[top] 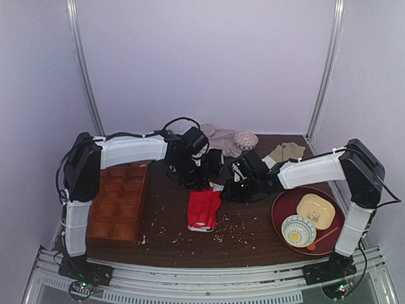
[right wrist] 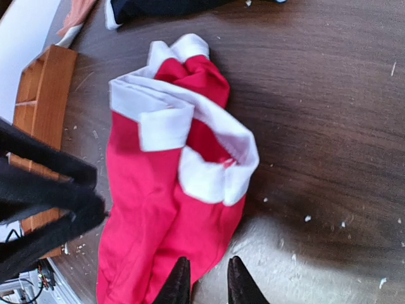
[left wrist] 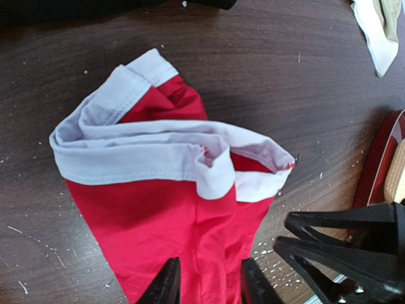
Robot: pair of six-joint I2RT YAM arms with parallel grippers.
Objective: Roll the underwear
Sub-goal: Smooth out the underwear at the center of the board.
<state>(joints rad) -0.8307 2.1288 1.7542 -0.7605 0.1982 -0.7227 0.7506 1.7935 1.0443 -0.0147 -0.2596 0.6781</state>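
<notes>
Currently underwear [top: 204, 209] mid-tabletop [top: 158, 231], long axis near-far, white waistband toward near edge. Both grippers at far leg end. Left gripper [left wrist: 209, 285]: jaws apart, astride red cloth, nearer. Right gripper [right wrist: 207, 284]: jaws slightly apart, empty, just beside cloth edge. Wood crumb-strewn; tray [top: 120, 202] and plate [top: 283, 214] well apart.

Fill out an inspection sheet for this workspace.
Surface: dark wooden table, strewn with pale crumbs.
Job's things: red underwear, loosely folded, white waistband bunched, not yet rolled.
Clutter: wooden compartment tray; red round tray holding yellow dish and patterned bowl; black briefs, pink cloth, beige garment at back.
Grippers: left gripper jaws apart over the underwear; right gripper jaws slightly parted at its edge.
Cables: black cable looping above left arm.
Surroundings: plain pale walls, metal posts.
</notes>
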